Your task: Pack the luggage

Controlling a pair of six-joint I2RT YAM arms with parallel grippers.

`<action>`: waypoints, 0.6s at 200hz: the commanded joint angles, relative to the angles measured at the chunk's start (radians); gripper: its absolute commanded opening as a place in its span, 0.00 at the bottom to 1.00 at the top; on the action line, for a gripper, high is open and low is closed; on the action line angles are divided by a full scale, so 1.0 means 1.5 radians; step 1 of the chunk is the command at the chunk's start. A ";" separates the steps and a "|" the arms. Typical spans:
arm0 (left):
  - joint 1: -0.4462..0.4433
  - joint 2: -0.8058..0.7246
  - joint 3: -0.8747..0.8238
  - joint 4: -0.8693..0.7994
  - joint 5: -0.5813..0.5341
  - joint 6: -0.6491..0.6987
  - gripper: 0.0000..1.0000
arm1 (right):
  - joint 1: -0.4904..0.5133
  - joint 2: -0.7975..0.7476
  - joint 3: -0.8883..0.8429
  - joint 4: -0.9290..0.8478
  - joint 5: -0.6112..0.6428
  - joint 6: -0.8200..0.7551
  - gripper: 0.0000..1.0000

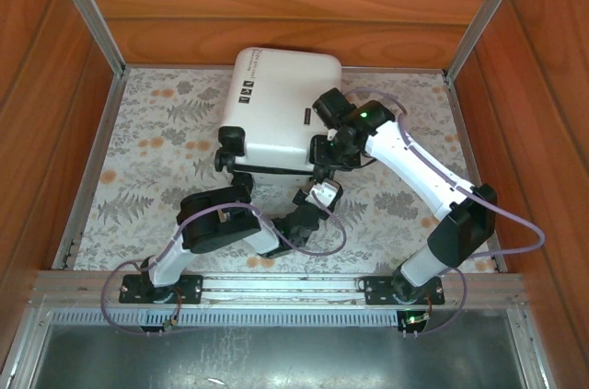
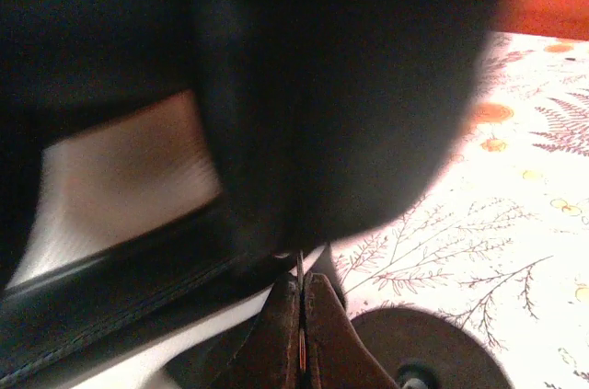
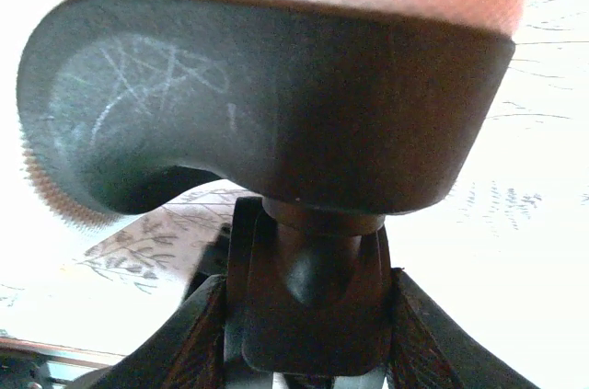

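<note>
The luggage lies flat and closed on the floral cloth, glossy white, with its black wheels toward me. My right gripper is at the near right corner. In the right wrist view it is shut on the black wheel mount, one finger on each side, under the scuffed black corner housing. My left gripper is at the luggage's near edge. In the left wrist view it is shut on a thin metal zipper pull beside the dark zipper seam. A blurred black mass hides the luggage above it.
Wooden walls and metal frame posts enclose the floral tabletop. A metal rail runs along the near edge by the arm bases. A dark round wheel of the luggage is to the right of the left fingers.
</note>
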 commanded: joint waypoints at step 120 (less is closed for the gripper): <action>-0.042 0.043 0.164 -0.089 -0.008 0.123 0.83 | 0.137 -0.032 0.051 0.091 0.017 0.042 0.67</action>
